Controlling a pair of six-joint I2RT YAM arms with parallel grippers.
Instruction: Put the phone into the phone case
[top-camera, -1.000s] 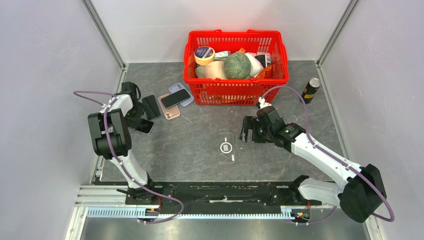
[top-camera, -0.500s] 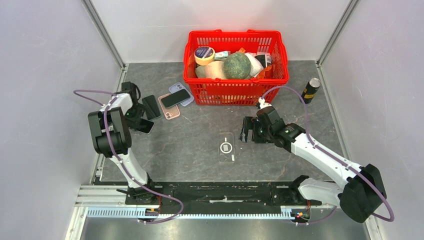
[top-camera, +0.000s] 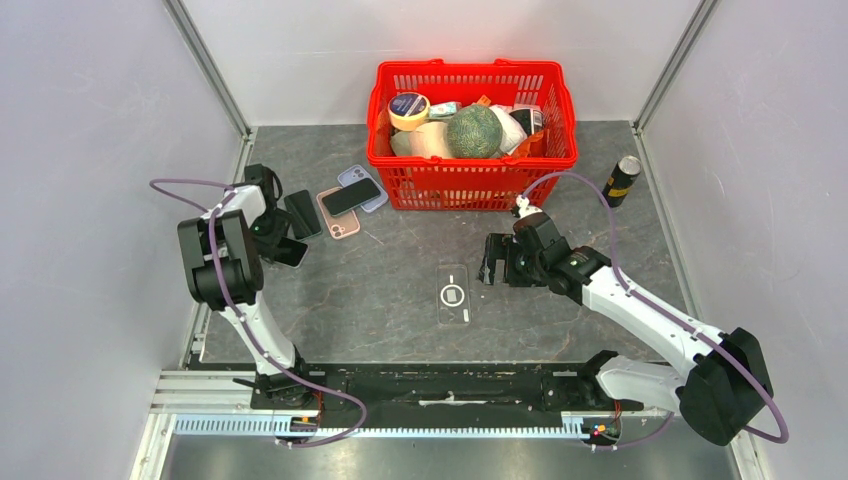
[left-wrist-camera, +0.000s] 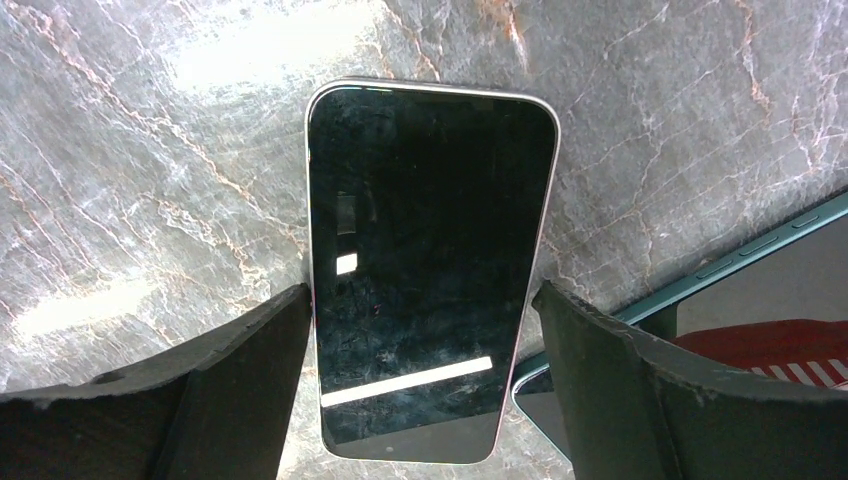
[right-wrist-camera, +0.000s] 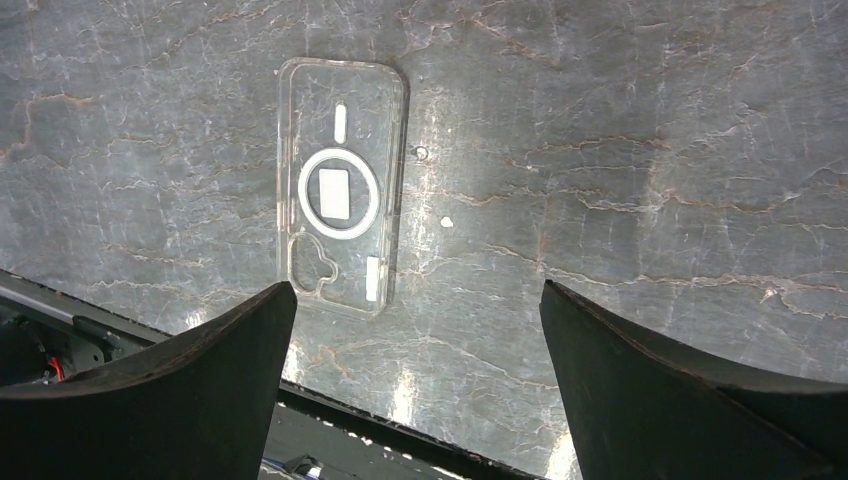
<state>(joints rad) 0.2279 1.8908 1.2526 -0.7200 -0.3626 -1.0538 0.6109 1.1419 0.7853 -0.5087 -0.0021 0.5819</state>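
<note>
Fingers (left-wrist-camera: 230, 390) of my left end effector (left-wrist-camera: 420, 300) stand spread wide, one on either side of the phone (left-wrist-camera: 430, 220). The phone lies dark screen up on the grey counter (left-wrist-camera: 130, 150), at the left of the overhead view. Whether the fingers touch its edges I cannot tell. Just beside it, at the right of my wrist view, shows a teal-edged phone (left-wrist-camera: 760, 285). My right end effector (right-wrist-camera: 412, 300) is spread too, pinching nothing, and hangs over the counter. The clear phone case (right-wrist-camera: 340, 190) lies flat in the upper left of its view. Beyond, at upper centre overhead, stands a red basket (top-camera: 470, 70).
</note>
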